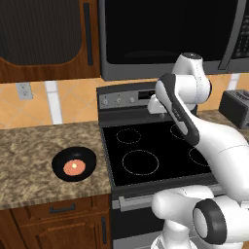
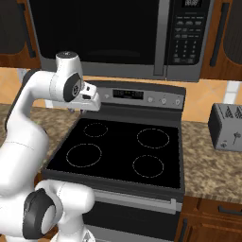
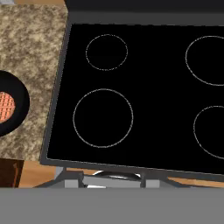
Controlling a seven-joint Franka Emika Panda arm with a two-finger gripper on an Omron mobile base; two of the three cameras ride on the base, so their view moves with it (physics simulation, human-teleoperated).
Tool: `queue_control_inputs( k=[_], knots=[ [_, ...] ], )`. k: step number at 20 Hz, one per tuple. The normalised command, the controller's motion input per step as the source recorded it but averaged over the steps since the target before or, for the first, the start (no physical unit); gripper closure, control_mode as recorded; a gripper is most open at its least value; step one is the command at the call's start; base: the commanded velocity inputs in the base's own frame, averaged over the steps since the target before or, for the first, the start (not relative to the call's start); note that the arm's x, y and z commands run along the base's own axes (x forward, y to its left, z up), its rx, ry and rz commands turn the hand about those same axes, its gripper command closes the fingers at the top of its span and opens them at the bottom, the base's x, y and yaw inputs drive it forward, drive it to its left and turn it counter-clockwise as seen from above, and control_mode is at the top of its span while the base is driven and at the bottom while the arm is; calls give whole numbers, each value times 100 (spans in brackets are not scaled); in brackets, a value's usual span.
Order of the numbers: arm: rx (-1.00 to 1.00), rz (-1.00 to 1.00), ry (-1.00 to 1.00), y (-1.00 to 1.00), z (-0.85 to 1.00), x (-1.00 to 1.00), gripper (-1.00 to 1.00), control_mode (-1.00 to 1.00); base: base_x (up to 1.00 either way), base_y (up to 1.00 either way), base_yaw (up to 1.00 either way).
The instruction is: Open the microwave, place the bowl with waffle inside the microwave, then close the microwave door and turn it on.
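— Where did we find the bowl (image 1: 74,164)?

— On the speckled counter (image 1: 29,160) just left of the stove (image 1: 146,146), upright, with the waffle (image 1: 72,168) lying flat in its middle. From the hand camera we saw the same bowl (image 3: 11,109) at the left edge, the waffle (image 3: 6,106) partly cut off.

— And the microwave (image 2: 113,38)?

— It hung above the stove, and its microwave door (image 1: 165,34) was shut, the slanted handle (image 2: 162,35) beside the button panel (image 2: 186,33).

— What about the gripper?

— We saw the arm (image 2: 42,99) folded over the stove's rear left, wrist pointing down, well apart from the bowl. We could not tell how wide the fingers stood, or whether they held anything.

— Anything else?

— A toaster (image 2: 227,126) sat on the counter to the right.
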Motion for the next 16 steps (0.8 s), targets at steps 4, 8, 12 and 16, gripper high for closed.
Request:
queue_control_inputs(
  k=[4,8,12,16],
  knots=[
    [6,0,-8,-41,0,-11,-100,-100,0,0,0],
    [36,-10,-8,-81,8,-48,-100,-100,0,0,0],
    [55,-26,1,-72,1,-40,-100,-100,0,0,0],
    [51,-33,3,-58,3,-23,-100,-100,0,0,0]
  ],
)
